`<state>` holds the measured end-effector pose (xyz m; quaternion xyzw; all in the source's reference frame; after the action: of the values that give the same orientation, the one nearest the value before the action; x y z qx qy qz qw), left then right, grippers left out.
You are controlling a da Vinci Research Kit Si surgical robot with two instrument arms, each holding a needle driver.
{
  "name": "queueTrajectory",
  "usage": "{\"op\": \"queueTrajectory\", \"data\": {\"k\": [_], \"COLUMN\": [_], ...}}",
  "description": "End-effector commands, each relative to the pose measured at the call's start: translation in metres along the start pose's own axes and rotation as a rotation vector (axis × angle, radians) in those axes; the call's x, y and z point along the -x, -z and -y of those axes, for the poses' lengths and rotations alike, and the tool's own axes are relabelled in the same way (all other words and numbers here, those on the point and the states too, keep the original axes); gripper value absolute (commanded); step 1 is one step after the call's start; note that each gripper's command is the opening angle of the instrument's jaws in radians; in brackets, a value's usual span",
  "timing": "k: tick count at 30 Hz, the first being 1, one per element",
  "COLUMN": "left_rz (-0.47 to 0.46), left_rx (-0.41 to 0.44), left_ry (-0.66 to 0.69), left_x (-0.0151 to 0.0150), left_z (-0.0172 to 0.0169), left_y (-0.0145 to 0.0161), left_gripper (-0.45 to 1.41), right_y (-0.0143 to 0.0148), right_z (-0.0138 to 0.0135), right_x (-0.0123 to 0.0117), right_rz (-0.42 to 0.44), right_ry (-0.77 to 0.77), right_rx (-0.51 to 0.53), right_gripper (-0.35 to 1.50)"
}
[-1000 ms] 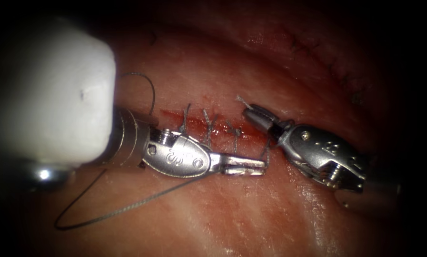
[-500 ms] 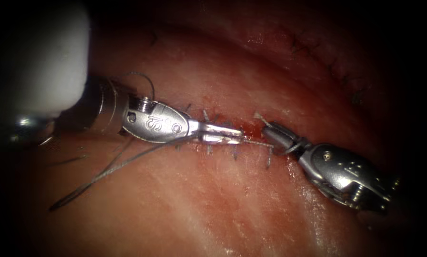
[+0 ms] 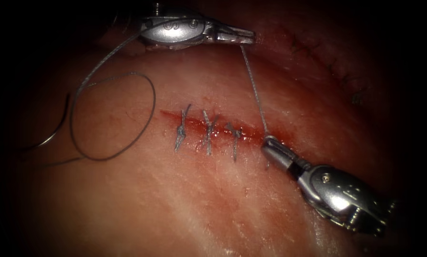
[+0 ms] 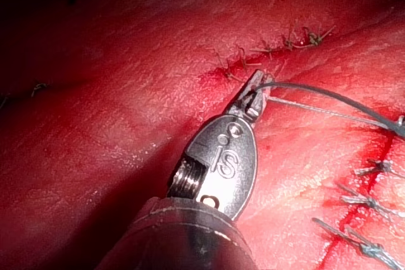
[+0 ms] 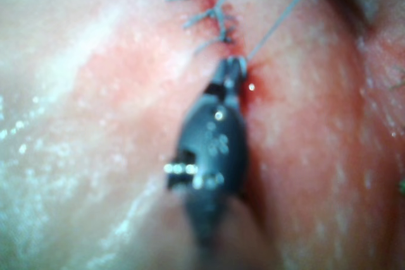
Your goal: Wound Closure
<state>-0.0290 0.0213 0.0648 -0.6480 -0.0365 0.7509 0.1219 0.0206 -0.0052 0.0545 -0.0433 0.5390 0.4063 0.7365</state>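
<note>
Steel-grey and slender, the left tool lies almost level along the far edge of the tissue in the endoscope view, its shaft entering from the upper left and its tip pointing right. Its fingers are pressed together on the thread, which leaves the tip and runs in a straight, taut line down and to the right, to the right-hand end of the cut. A second ago this tool lay low beside the cut; it has since swung up and away, drawing the strand tight behind it.

From the right tool, the shaft slants in from the lower right, wrist bent so the tip meets the tissue at that same end of the cut. Its fingers are together, and the taut strand ends at their tip, so they appear clamped on the thread there; the right wrist view shows the same strand leaving the tool's tip beside the stitches.

Three finished stitches cross the cut to the left of the right tool, with red fluid along the wound line. In the left wrist view the left tool's tip sits near a stitched line, thread trailing from it.

Slack thread falls from the left tool's body and coils in a wide loop on the tissue left of the cut. At that side a thin dark curve may be the needle; I cannot tell.
</note>
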Motion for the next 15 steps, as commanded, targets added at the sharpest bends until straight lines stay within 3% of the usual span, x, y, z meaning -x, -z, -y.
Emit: {"op": "queueTrajectory", "data": {"k": [1, 9, 15], "left_rz": [0.000, 0.006, 0.009], "left_rx": [0.001, -0.014, -0.024], "left_ry": [0.000, 0.001, -0.003], "left_x": [0.0009, 0.0027, 0.0037], "left_z": [0.0004, 0.0043, 0.0056], "left_y": [-0.0008, -0.0018, -0.0025], "left_gripper": [-0.45, -0.45, -0.45], "right_y": [-0.0002, 0.0004, 0.0005], "right_z": [0.0009, 0.0015, 0.0022], "right_x": [0.0009, 0.0011, 0.0021], "right_rz": [0.002, -0.008, -0.060], "right_ry": [-0.003, 0.017, 0.262], "right_rx": [-0.005, -0.037, -0.162], "right_gripper": [-0.35, -0.35, -0.35]}}
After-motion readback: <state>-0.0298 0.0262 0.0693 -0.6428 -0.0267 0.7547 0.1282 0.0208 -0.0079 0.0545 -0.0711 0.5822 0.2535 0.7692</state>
